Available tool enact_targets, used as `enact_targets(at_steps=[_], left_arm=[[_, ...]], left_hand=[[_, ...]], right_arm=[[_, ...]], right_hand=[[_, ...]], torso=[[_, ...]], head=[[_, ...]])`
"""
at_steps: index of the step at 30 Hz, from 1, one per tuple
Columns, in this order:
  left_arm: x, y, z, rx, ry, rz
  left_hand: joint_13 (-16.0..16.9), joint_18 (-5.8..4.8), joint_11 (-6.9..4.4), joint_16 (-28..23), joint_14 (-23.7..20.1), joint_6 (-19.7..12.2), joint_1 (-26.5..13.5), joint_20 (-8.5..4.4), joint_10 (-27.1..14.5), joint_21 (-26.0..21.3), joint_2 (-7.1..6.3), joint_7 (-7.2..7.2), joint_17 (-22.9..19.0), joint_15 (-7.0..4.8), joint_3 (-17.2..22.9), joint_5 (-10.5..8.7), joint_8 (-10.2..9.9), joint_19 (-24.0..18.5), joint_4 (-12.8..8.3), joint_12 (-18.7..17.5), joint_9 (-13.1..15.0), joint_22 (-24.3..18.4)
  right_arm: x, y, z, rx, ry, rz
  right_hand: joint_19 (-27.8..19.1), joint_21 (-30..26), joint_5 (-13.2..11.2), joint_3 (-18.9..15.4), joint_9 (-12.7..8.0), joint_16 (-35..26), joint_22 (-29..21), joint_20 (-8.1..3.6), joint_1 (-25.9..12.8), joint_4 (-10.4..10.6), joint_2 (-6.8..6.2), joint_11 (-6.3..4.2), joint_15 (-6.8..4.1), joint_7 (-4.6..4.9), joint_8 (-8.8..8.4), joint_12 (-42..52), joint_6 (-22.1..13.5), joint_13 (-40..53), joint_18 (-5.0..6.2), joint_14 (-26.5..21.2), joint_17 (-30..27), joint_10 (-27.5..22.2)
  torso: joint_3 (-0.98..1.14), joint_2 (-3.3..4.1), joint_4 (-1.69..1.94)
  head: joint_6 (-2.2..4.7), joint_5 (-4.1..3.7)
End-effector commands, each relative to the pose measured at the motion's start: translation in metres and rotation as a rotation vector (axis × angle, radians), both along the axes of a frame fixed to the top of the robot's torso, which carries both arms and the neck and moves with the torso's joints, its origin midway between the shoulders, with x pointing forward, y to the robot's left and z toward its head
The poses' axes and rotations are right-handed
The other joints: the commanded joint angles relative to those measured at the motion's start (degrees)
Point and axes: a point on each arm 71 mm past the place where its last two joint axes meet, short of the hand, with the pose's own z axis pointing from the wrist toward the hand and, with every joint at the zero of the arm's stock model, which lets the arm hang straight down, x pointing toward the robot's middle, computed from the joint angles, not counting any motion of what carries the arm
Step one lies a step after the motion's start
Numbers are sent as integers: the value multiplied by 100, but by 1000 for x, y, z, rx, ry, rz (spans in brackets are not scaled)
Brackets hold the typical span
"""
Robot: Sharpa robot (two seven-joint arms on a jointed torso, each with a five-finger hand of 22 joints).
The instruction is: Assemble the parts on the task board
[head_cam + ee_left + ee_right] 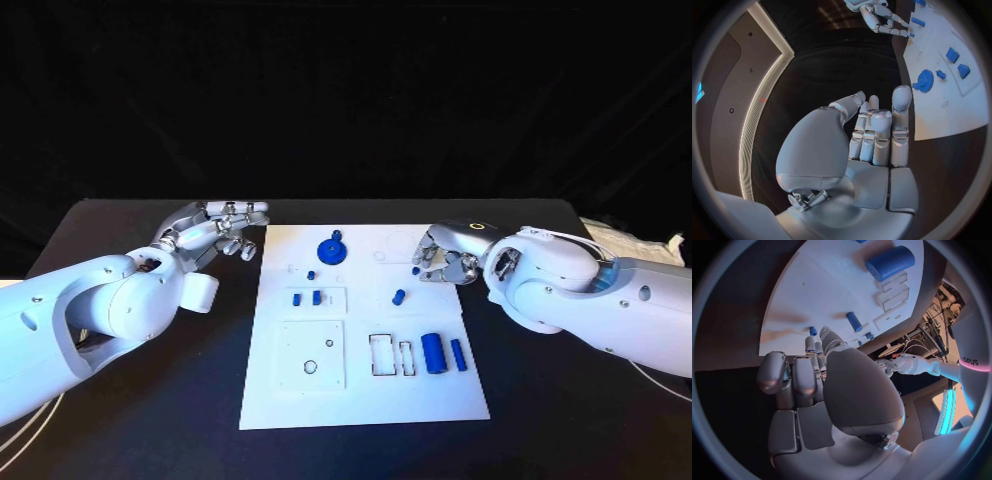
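Observation:
The white task board [361,400] lies in the middle of the black table. On it are a blue gear [333,248], two small blue blocks [307,298], a short blue piece [398,296], a thick blue cylinder [433,352] and a thin blue bar [459,354]. My right hand [447,262] hovers over the board's far right part. Its thumb and a finger are parted above a small blue peg [812,331], which stands on the board. My left hand [224,232] hangs beside the board's far left corner, its fingers [874,131] straight and holding nothing.
A raised square plate [312,355] with holes and rectangular slots [384,355] take up the board's near half. Crumpled white material [630,241] lies at the table's far right edge. Black table surface [562,420] flanks the board.

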Motion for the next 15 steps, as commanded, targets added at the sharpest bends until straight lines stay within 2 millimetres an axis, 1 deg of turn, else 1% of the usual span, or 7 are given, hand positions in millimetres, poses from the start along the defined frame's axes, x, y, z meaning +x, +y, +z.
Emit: enact_targets(at_steps=[1, 4, 9, 11, 15], left_arm=[[-2, 1, 2, -70, 4, -12], [-2, 2, 1, -64, 0, -12], [-2, 3, 0, -60, 1, -14], [-2, 2, 0, -59, 2, -16], [-2, 2, -1, -56, 6, -19]], left_hand=[[11, 94, 2, -36, -43, 11, -24, 11, 9, -45, 32, 1, -15, 7, -31, 7, 14, -48, -8, 34, -11, -20], [13, 99, 2, -45, -50, 9, -12, 11, 3, -83, 35, 2, -28, 7, -38, 9, 13, -60, -15, 38, -14, -43], [13, 100, 3, -49, -53, 9, -10, 11, 1, -93, 36, 3, -34, 7, -42, 9, 13, -63, -17, 40, -15, -49], [14, 102, 4, -55, -59, 8, -6, 11, -4, -110, 39, 4, -43, 8, -48, 10, 12, -68, -19, 43, -16, -59], [16, 105, 6, -64, -68, 4, 13, 10, -16, -137, 46, 7, -57, 8, -58, 12, 10, -75, -31, 49, -20, -75]], right_arm=[[0, 0, 0, -67, -46, -22], [0, 1, -1, -68, -47, -21], [1, 3, -4, -67, -37, -19], [2, 4, -5, -65, -28, -18], [4, 8, -9, -58, -10, -14]], right_hand=[[36, 18, -31, 24, -5, 38, 0, 11, 9, 31, -54, 18, 51, 15, -23, -25, -28, -22, -39, 159, 8, -31], [39, 20, -47, 46, -5, 43, 4, 12, 11, 38, -49, 19, 52, 14, -28, -29, -26, -45, -40, 161, 11, -32], [41, 21, -74, 87, -4, 46, 5, 14, 13, 51, -35, 17, 53, 12, -32, -30, -17, -80, -40, 161, 10, -26], [41, 20, -103, 127, -2, 48, 3, 15, 17, 61, -19, 16, 52, 9, -34, -29, -6, -110, -39, 161, 8, -19], [40, 18, -301, 334, -4, 45, 2, 14, 54, 90, 36, 15, 55, 7, -55, -38, 0, -244, -38, 155, -13, -21]], torso=[[-6, 3, 8], [-5, 0, 13], [-5, 5, -2], [-5, 5, 1], [-2, 8, -2]], head=[[21, -11], [20, -8], [18, 12], [11, 17], [16, 23]])
